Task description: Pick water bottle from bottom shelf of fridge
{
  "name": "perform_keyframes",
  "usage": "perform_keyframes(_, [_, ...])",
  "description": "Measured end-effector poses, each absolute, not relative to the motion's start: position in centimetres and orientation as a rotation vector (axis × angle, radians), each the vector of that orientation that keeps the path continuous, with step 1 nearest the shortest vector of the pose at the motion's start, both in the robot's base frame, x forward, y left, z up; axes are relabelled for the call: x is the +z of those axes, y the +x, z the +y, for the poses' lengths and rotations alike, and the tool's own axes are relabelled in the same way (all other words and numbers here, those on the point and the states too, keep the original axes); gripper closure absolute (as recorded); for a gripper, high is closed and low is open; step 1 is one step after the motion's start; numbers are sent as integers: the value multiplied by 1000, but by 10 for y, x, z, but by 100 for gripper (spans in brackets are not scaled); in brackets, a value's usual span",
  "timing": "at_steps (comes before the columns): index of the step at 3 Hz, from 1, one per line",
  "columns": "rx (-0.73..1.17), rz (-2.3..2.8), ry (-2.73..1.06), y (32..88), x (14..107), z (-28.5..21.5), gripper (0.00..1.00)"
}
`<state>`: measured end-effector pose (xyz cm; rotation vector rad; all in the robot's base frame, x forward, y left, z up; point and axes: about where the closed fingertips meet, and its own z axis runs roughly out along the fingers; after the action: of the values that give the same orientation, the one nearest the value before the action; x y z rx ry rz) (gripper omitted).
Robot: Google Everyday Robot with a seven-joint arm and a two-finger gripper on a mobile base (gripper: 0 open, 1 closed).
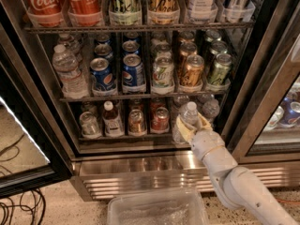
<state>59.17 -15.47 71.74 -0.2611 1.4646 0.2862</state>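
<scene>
At bottom shelf [123,137] of fridge [140,170], right end. Clamping the upright water bottle [190,112] with the end effector [191,125].

At the right of the bottom shelf [123,137], the gripper [191,124] hid the lower half of the water bottle [190,110]. The top drinks [84,1] were cut off above.

Gripper [191,123] clamped round water bottle [189,110] at right end of bottom shelf [122,137]. Tight: red can [160,119] just left, clear bottle [210,108] behind-right, fridge [236,121] frame near right, middle rack [117,97] close overhead. Front open, above bin [157,209].
</scene>
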Motion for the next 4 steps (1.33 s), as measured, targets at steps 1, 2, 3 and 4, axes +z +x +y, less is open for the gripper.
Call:
perform_keyframes(1, [367,1523,-339,574,730,-150,100])
perform_keyframes(2, [475,1519,-419,565,751,-137,100])
perform_keyframes(3, [476,1518,-419,565,751,-137,100])
perform_keyframes(4, [539,1516,-431,557,754,-125,100])
